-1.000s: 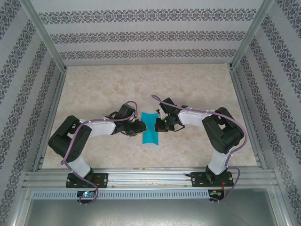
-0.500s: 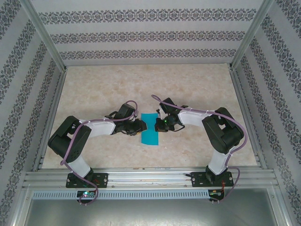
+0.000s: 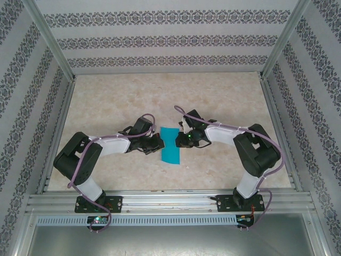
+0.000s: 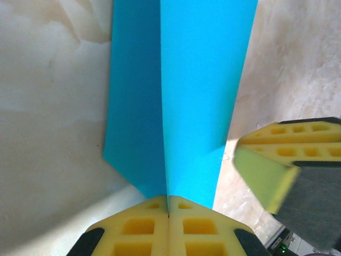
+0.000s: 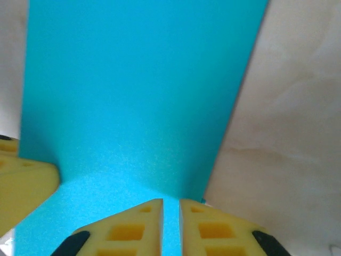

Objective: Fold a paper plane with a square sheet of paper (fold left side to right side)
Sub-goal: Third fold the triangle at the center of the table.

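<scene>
Left gripper [image 4: 168,207] has its yellow pads pressed together, apparently pinching the edge of the thin teal-blue sheet of paper [image 4: 197,96]; a lengthwise crease runs from their seam. Just right of it across the narrow strip, the right gripper [image 5: 171,209] shows a slim gap between its pads, with paper beneath and no grip. From above, the strip's long axis runs near to far between them. The left wrist view reveals a lifted fold that the top view flattens.
</scene>
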You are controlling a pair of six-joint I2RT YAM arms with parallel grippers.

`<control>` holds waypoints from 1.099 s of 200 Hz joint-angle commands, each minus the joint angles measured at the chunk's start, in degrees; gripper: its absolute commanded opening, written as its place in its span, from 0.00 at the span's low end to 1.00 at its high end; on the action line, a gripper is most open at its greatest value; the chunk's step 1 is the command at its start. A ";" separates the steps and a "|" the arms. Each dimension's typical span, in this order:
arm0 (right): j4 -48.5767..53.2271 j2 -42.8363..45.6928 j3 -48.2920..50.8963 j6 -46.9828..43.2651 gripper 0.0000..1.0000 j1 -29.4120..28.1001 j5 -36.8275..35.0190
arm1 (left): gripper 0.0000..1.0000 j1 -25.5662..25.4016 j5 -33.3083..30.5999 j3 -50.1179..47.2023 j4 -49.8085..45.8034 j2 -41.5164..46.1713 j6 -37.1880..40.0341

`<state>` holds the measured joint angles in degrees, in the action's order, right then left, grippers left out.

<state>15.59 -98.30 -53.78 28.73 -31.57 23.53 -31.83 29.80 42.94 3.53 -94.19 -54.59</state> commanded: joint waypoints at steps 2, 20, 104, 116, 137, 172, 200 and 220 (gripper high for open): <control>-2.13 6.72 1.63 -3.06 0.32 1.19 -1.23 | 0.00 -0.60 -1.47 -1.65 2.00 2.94 -3.41; -3.69 11.72 4.60 -4.58 0.46 1.51 -2.59 | 0.00 -0.60 -2.62 -2.23 1.99 4.05 -5.28; -13.12 39.91 22.38 -17.27 0.73 -11.11 -16.49 | 0.00 -1.17 -5.81 -5.43 7.09 5.37 -11.72; -15.28 41.77 24.76 -20.87 0.74 -14.80 -18.73 | 0.00 -1.30 -5.59 -5.33 7.37 5.27 -11.87; -18.10 42.47 27.64 -25.43 0.76 -20.82 -23.75 | 0.00 -1.56 -5.36 -4.92 7.32 5.14 -11.77; -20.65 37.23 28.39 -31.42 0.77 -29.10 -32.48 | 0.00 -1.76 -5.18 -4.79 7.04 4.98 -11.63; -21.11 29.92 26.16 -33.94 0.79 -33.04 -38.95 | 0.00 -1.74 -5.19 -4.50 6.50 4.98 -11.33; -22.45 25.41 24.59 -34.62 0.80 -34.04 -40.71 | 0.00 -1.82 -5.05 -4.34 6.15 4.89 -11.24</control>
<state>-3.77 -68.99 -26.46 -2.57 -64.47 -10.52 -32.69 24.97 37.85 8.64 -89.71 -65.23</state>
